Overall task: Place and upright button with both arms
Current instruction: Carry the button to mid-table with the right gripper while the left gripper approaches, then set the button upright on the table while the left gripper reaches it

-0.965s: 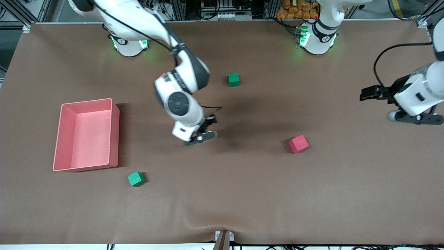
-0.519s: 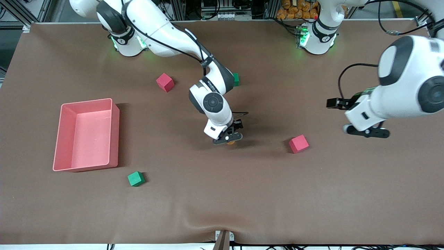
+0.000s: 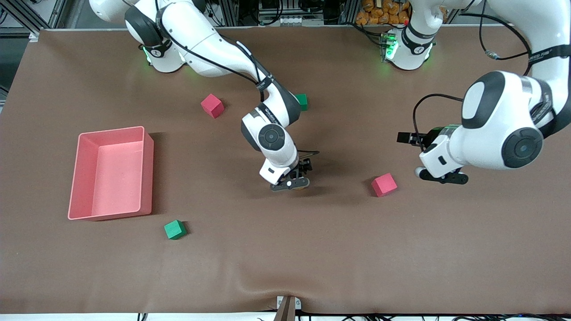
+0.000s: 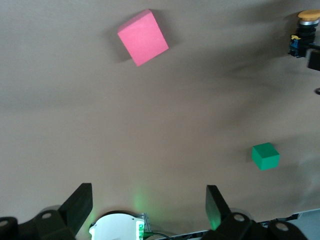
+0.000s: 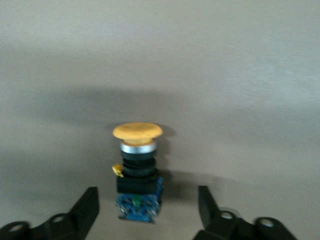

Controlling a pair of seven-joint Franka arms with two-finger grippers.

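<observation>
The button (image 5: 137, 167) lies on its side on the brown table, with an orange cap, black body and blue base. My right gripper (image 5: 147, 196) is open just above it, one finger on each side of the blue base, not touching. In the front view only an orange sliver of the button (image 3: 300, 187) shows under the right gripper (image 3: 292, 183) at mid-table. My left gripper (image 3: 441, 177) is open and empty, high over the table beside a red cube (image 3: 384, 184). The left wrist view shows its open gripper (image 4: 148, 192) and the button (image 4: 307, 17) farther off.
A pink bin (image 3: 147, 169) stands toward the right arm's end. A second red cube (image 3: 212, 105) and a green cube (image 3: 302, 101), partly hidden by the right arm, lie nearer the bases. Another green cube (image 3: 174, 229) lies nearer the camera than the bin.
My right gripper has swung from nearer the bin to mid-table and settled low there. My left gripper has come in from the table's end toward the red cube.
</observation>
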